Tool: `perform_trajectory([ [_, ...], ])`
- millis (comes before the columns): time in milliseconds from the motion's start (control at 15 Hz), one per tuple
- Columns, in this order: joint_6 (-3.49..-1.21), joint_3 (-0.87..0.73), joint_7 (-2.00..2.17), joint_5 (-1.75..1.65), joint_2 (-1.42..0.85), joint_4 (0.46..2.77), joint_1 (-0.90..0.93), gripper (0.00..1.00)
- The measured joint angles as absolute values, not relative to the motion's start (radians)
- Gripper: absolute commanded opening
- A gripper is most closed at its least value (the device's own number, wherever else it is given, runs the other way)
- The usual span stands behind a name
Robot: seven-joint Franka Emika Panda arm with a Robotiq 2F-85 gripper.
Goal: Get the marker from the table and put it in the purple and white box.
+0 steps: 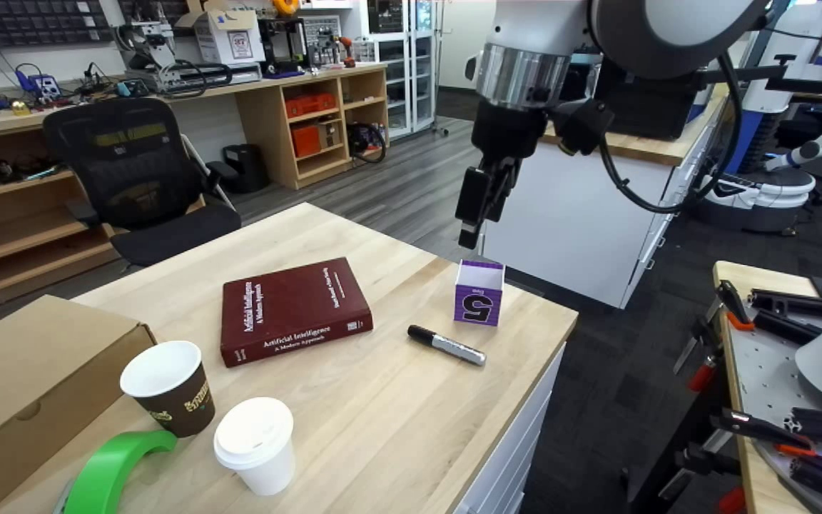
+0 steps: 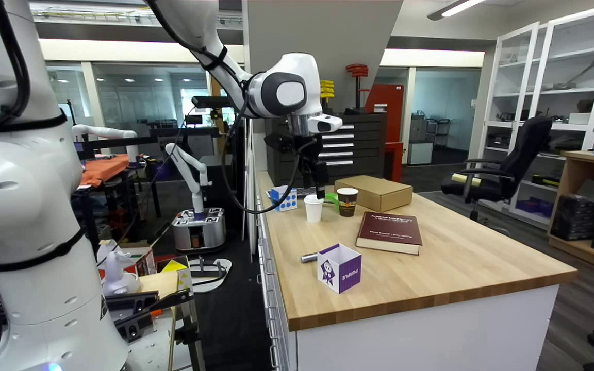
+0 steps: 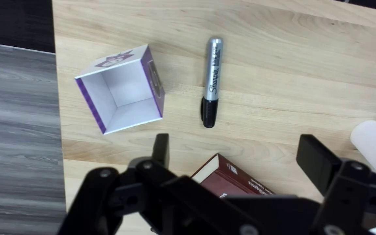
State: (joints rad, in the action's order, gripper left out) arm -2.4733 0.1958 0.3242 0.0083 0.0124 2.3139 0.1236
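Probably reach step: gripper (image 3: 235,148) spread, empty; marker (image 3: 212,81) at its 11 o'clock in wrist view. Next: shift there, lower, pinch.

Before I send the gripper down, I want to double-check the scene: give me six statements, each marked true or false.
1. The Sharpie King Size marker lies on the light-wood table. True.
2. The purple and white box is open at the top. True.
3. The marker is inside that box. False: it lies on the table, outside the box.
4. The gripper is open. True.
5. The marker is uncapped. False: its black cap is on.
6. No book shares the table. False: the Artificial Intelligence textbook lies flat there.
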Motion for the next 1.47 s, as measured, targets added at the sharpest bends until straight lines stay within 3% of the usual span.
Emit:
perform_trajectory([
  [800, -2.485, 0.160, 0.422, -0.043, -0.354, 2.020, 0.207, 1.00],
  [1467, -2.485, 0.125, 0.421, -0.016, -0.452, 1.992, 0.210, 1.00],
])
